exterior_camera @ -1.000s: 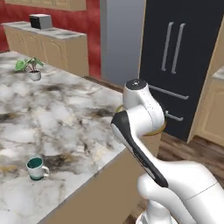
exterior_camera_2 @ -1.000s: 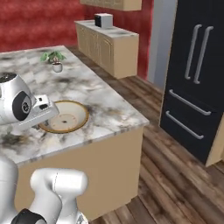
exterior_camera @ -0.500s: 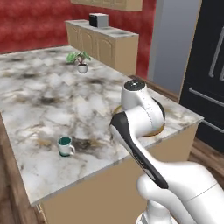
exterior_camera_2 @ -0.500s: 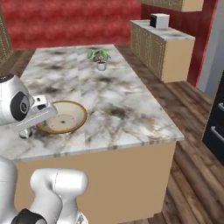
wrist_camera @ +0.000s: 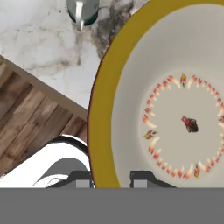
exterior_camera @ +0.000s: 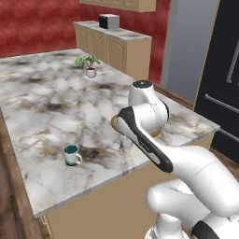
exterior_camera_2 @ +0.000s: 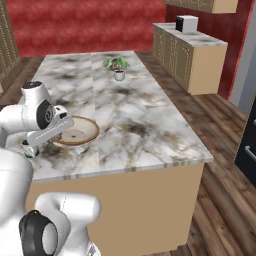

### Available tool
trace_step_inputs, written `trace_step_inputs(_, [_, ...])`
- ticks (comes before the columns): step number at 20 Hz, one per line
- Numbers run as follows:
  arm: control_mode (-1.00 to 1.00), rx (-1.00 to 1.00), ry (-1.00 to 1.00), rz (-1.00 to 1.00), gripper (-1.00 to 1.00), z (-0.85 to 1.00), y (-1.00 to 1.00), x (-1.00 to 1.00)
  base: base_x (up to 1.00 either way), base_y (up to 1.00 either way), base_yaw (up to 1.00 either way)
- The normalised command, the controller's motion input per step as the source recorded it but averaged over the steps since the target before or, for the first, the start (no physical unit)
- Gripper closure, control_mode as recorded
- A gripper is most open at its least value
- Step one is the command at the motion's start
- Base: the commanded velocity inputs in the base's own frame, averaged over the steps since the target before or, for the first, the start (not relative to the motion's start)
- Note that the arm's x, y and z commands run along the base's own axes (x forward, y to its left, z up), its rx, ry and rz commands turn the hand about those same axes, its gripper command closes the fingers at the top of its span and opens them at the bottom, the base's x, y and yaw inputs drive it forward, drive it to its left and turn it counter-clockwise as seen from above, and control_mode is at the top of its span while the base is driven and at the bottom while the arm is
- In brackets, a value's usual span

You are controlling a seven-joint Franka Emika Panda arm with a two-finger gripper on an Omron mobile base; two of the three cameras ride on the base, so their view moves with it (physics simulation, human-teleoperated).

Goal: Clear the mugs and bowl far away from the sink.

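Gripping: the tool (wrist_camera: 111,179) straddles the near rim of the bowl (wrist_camera: 175,105), one fingertip outside the ochre edge and one inside, jaws narrowed onto that rim and apparently holding it.
Key relation: the bowl spreads away from the tool toward the far side of the hand view; being round, it has no long axis, so any carry would hang from this single rim pinch, judged an off-centre load.
Bowl's place: held in the air above the marble worktop (exterior_camera: 42,107), near its front edge, partly hidden behind the white arm in the left base view (exterior_camera: 161,130) and in plain sight in the right base view (exterior_camera_2: 77,132).
Mug: a white mug (exterior_camera: 71,155) with a dark teal inside stands on the worktop left of the bowl, apart from it, handle toward the front edge.
Materials: wide, shallow, glazed-looking bowl, tan-brown outside, cream inside with a ring of small red-orange marks around a dark centre spot; veined grey-white stone beneath.
Background: a small potted plant (exterior_camera: 88,65) sits far across the worktop.
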Motion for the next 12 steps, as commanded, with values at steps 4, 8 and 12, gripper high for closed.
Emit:
trace_step_inputs(4, [-1.00,-0.10,0.25,0.33,1.00,-0.60,0.04,0.88,0.00,0.00,0.00])
trace_step_inputs(8, [-1.00,-0.07,0.20,0.36,1.00,-0.60,0.02,0.63,0.00,0.00,0.00])
trace_step_inputs(12, [-1.00,0.00,0.05,0.36,1.00,-0.45,0.00,0.27,0.00,0.00,0.00])
